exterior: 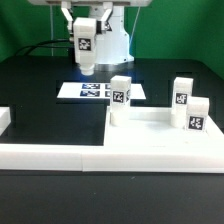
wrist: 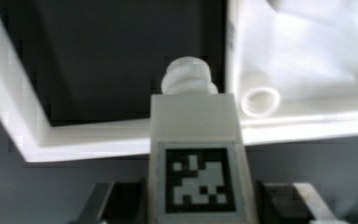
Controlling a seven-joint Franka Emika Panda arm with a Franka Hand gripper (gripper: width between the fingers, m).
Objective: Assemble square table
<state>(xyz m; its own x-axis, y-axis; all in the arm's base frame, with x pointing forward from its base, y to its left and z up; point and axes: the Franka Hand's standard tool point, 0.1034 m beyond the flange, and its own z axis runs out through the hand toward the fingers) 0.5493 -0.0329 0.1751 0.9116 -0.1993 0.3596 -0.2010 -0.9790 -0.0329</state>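
The gripper (exterior: pixel 85 66) hangs above the far middle of the table (exterior: pixel 30 85), its fingers partly closed on a small white leg (wrist: pixel 194 130) whose tag faces the wrist camera and whose threaded tip points away from the wrist, so its long axis follows the fingers, roughly vertical. The tabletop (exterior: pixel 150 140) lies nearer the exterior camera, toward the table's front edge; in the wrist view a round corner socket (wrist: pixel 263 99) sits just beside the leg's tip, slightly off to one side. I judge that small offset is what the coming move turns on. The tabletop is white, tray-like and low-rimmed, with three tagged legs (exterior: pixel 120 96) standing upright on it.
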